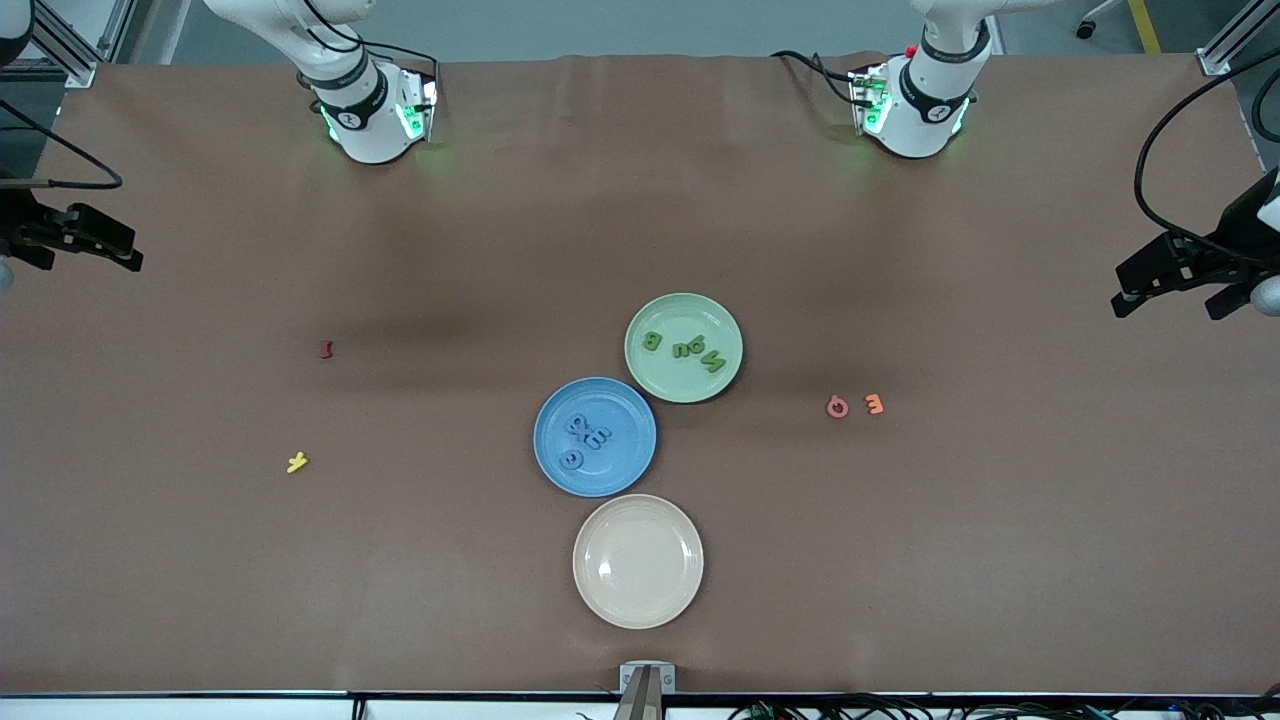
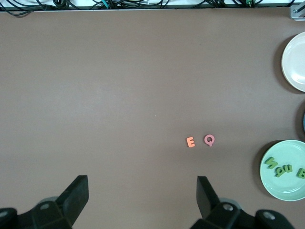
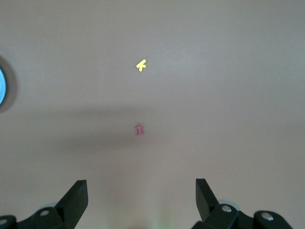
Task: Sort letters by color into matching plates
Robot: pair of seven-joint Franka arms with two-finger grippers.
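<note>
Green foam letters (image 1: 685, 349) lie in your pale green plate (image 1: 727, 385), four of them as far as the front view shows, and the blue letters (image 1: 583, 440) sit bunched in the blue plate (image 1: 640, 470), overlapping so that you cannot count them with certainty. Both plates rest near the middle of the brown table (image 1: 200, 580), their rims touching or nearly so. The cream plate (image 1: 680, 600) sits empty toward the table's front edge, just beside the blue one.

Judging from this, your sorting looks finished, so the main risk is touching what should be left alone. The orange E (image 1: 874, 404) and the pink Q (image 1: 837, 407) lie toward the left arm's end of the table; the dark red letter (image 1: 325, 349) and the yellow letter (image 1: 297, 462) lie toward the right arm's end. Picking any of them up would be a colour error.

Your left gripper (image 2: 143, 198) hangs with fingers spread wide and empty at the table's side edge, over bare table short of the E and Q. Your right gripper (image 3: 141, 200) is likewise spread and empty at the other side edge, near the red letter. If you sweep either arm low toward the centre, you could nudge a plate and spill its letters.
</note>
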